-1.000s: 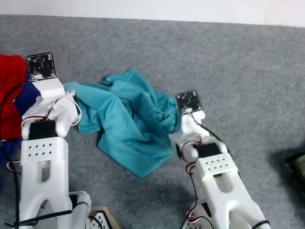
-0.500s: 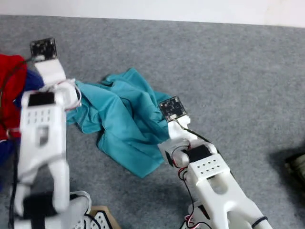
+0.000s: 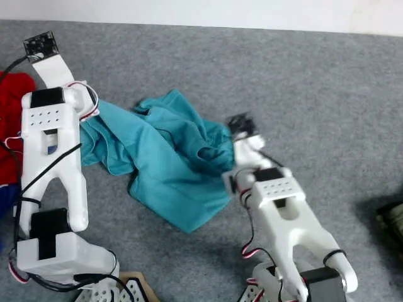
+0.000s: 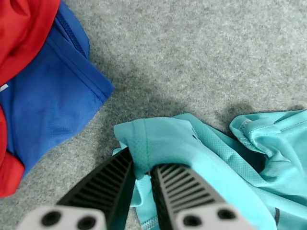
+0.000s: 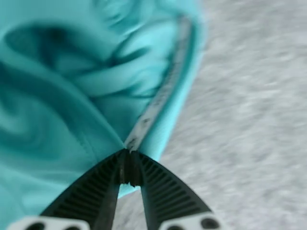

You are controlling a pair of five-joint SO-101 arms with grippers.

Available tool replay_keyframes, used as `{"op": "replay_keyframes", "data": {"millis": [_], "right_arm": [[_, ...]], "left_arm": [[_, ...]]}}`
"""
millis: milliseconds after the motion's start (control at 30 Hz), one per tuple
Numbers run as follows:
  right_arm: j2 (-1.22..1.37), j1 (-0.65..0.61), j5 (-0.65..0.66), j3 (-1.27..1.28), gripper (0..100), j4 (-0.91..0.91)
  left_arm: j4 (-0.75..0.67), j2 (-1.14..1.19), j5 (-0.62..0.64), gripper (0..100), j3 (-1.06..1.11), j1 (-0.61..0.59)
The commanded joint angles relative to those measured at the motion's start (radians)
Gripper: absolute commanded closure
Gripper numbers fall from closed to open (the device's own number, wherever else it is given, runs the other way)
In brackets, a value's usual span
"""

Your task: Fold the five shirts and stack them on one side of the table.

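Observation:
A crumpled teal shirt [image 3: 170, 163] lies across the middle of the grey table. My left gripper [image 4: 141, 167] is shut on a fold at the teal shirt's [image 4: 211, 163] left edge. My right gripper [image 5: 128, 165] is shut on a hem of the teal shirt [image 5: 72, 96] at its right edge. In the high view the left arm [image 3: 53, 132] stands at the shirt's left side and the right arm [image 3: 264, 189] at its right side. A red shirt [image 3: 12, 126] and a blue shirt [image 4: 48, 100] lie at the table's left edge.
A dark object [image 3: 391, 217] sits at the right edge of the table. Bare grey table surface [image 3: 327, 94] stretches across the back and right. A cardboard piece [image 3: 135, 286] shows at the front between the arm bases.
The left arm has turned and shifted slightly, still holding the teal shirt's left edge. The right arm has turned and shifted slightly, still holding the shirt's right edge.

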Motion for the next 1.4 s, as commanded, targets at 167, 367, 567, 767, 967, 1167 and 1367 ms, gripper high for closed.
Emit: {"op": "replay_keyframes", "data": {"millis": [167,367,567,767,967,1167,1367], "right_arm": [[0.005,0.193,-0.071,-0.105,99.2,-0.153],[0.013,0.285,-0.072,-0.088,99.2,-0.444],[0.134,0.295,-0.064,-0.081,99.2,-0.587],[0.159,0.254,-0.094,-0.246,88.0,-0.131],[-0.166,0.053,-0.04,-0.081,87.7,0.108],[-0.432,-0.142,0.084,0.174,87.2,0.111],[-0.447,-0.291,0.143,0.234,87.1,0.173]], "left_arm": [[-0.003,-0.004,0.011,99,-0.051,-0.012],[-0.003,-0.004,0.011,99,-0.045,-0.004],[-0.003,-0.004,0.011,99,-0.045,0.004],[-0.003,0.005,0.011,99,-0.035,0.035],[-0.094,0.005,0.011,99,0.061,0.05],[-0.167,0.005,0.011,99,0.133,0.05],[-0.164,0.005,0.012,99,0.139,0.05]]}}
